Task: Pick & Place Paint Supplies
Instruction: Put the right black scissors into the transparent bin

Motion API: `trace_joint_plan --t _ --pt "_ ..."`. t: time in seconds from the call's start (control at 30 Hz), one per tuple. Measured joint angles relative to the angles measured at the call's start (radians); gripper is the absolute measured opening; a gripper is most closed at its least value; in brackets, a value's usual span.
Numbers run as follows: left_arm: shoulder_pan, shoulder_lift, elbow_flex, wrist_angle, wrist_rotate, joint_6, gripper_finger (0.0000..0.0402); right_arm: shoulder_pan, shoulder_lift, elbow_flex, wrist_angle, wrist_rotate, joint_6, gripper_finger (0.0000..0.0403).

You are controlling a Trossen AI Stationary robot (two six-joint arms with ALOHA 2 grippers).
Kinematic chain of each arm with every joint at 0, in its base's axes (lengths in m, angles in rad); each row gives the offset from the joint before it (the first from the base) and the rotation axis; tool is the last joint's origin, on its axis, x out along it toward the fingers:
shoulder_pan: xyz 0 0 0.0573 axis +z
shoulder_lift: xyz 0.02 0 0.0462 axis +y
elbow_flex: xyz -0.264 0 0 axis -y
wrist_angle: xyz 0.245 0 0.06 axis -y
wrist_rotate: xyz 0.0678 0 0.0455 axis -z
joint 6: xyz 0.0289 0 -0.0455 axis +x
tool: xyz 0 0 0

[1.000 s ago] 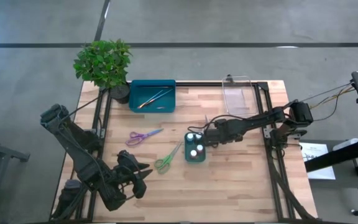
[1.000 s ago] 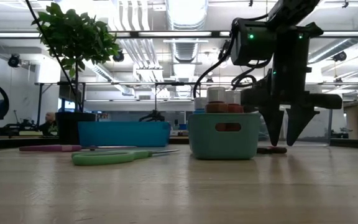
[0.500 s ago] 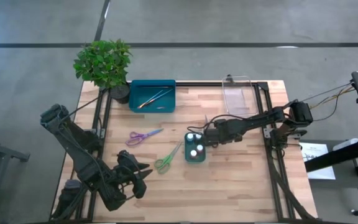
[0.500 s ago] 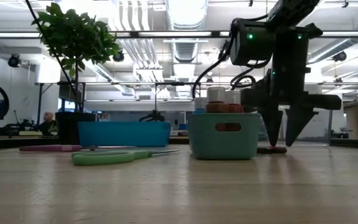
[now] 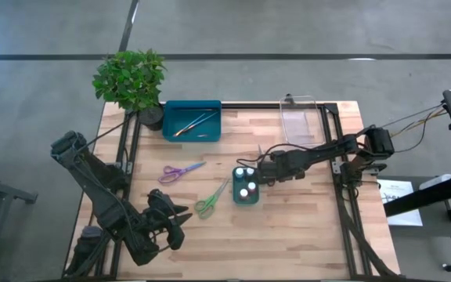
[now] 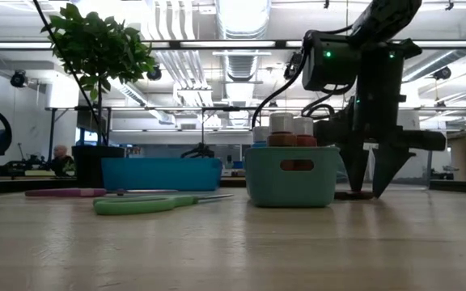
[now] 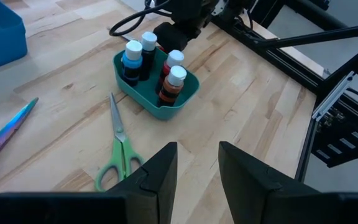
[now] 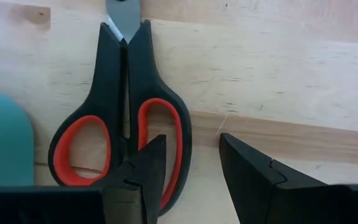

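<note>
Two arms: we see the left gripper (image 5: 180,222) parked at the lower left of the high view, fingers apart around nothing, well away from any supply.
Purple scissors: the purple-handled steel scissors (image 5: 180,171) lie flat left of centre; their long axis runs from handles at lower left to tips at upper right.
Green scissors: the green-handled scissors (image 5: 211,200) lie just left of the tub, handles at lower left, blades aimed up and right along the same kind of slant.
Paint pots: four small white-capped paint pots (image 7: 155,65) stand upright inside the small teal plastic tub (image 5: 247,197) at centre frame.
Brushes: a few thin brushes (image 5: 192,123) rest in the flat teal tray (image 5: 212,132) at the upper middle.
Right gripper: the right gripper (image 5: 263,171) points down at the table just right of the tub, fingers spread and holding nothing.
Red scissors: the black scissors with red-lined handles (image 8: 126,112) lie flat under that gripper, blades closed; in the high view their blade shows just above the gripper, so we judge the long axis near vertical there, tips upward.
Risk: in the right wrist view one finger (image 8: 145,171) sits over a handle loop, not beside it; we think closing from here could push the scissors sideways or pinch one loop only.
Second risk: the tub stands close by, so a sideways slide could knock it and tip the pots.
</note>
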Motion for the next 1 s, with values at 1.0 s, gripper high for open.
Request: trace_joint_plan --t 1.0 --pt "0.000 0.000 0.000 -0.001 0.000 -0.001 0.0127 0.001 -0.001 -0.014 0.022 -0.009 -0.029 0.0079"
